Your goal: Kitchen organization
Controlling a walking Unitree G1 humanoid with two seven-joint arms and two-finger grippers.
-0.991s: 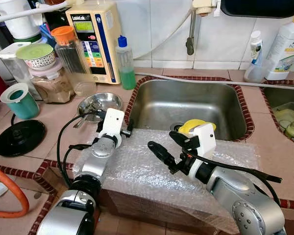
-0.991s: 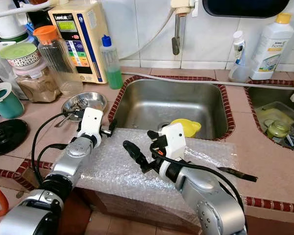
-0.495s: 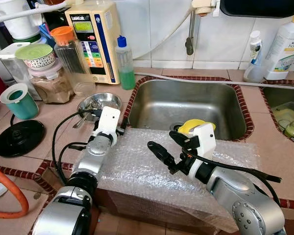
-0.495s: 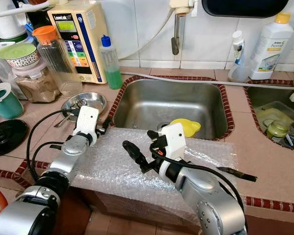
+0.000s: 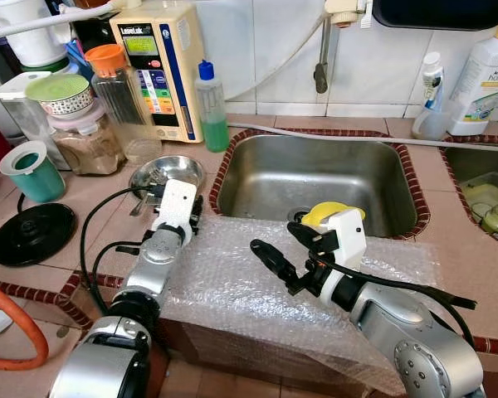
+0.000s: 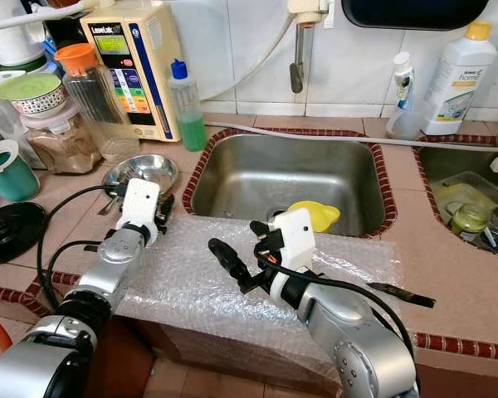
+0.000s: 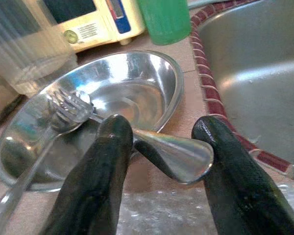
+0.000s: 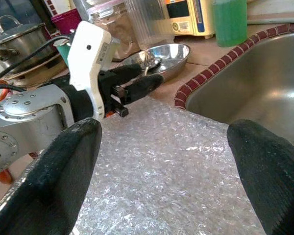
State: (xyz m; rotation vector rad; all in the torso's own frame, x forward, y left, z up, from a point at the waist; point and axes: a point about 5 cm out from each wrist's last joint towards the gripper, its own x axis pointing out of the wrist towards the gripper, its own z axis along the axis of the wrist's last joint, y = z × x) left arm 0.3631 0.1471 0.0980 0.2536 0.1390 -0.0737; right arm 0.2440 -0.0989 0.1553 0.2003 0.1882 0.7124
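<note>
Counter: tiled kitchen counter with a red-brown tile edge; a sheet of bubble wrap covers its near lip in front of the sink.
Right pincer: your right pincer hovers over the bubble wrap with its fingers spread wide and nothing between them; the right wrist view confirms the gap is bare.
Left pincer: your left pincer sits at the near rim of the steel bowl, fingers parted on either side of a utensil handle that juts over the rim. I cannot tell whether either finger touches the handle; it is not gripped yet.
Task thing: a fork lies inside the bowl, and the handle appears to lead toward it. The bowl stands on the counter just beside the sink's left edge.
Step, as I judge it: taking the utensil out of the bowl. Centre the handle between the fingers, close on its broad end, then lift straight up so the bowl isn't dragged along.
Edges: the sink's rim is close on the right of the bowl.
Far side: a clear jar, a green soap bottle and a water unit crowd behind the bowl.
Open room: upward and back over the bubble wrap looks freest.
</note>
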